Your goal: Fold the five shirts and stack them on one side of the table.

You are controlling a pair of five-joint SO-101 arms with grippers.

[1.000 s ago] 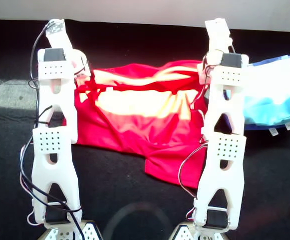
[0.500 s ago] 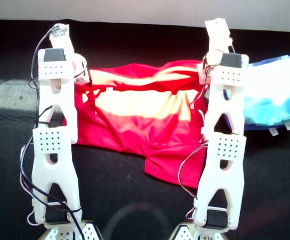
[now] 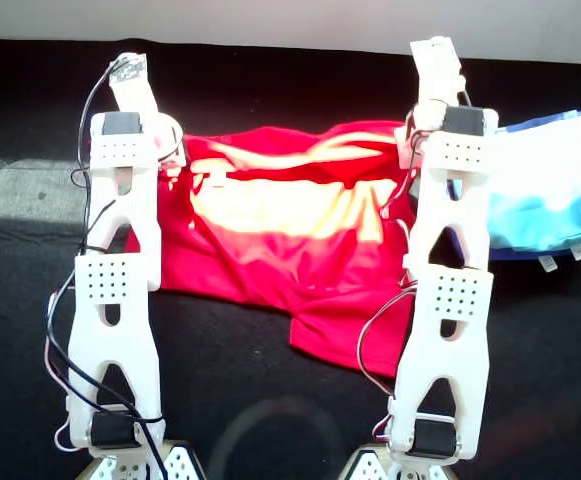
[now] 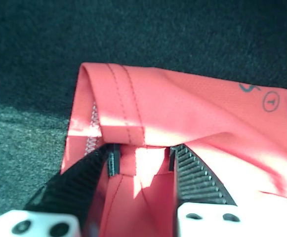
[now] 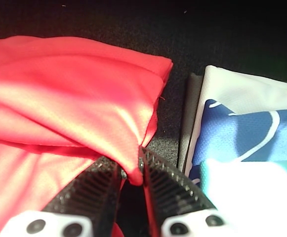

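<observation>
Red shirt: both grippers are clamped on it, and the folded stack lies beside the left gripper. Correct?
Not quite. The folded stack lies beside the right gripper, not the left, as the high and right wrist views show. Also, only the right gripper is clamped on the red shirt; the left gripper is still closing on it.

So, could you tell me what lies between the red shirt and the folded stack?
Only a bare strip of black table separates the red shirt from the stack, in the right wrist view.

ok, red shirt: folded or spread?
Partly folded: the red shirt lies mostly spread and rumpled, far edge doubled over; left pincer is still closing on one far corner and right pincer pinches the other.
</observation>
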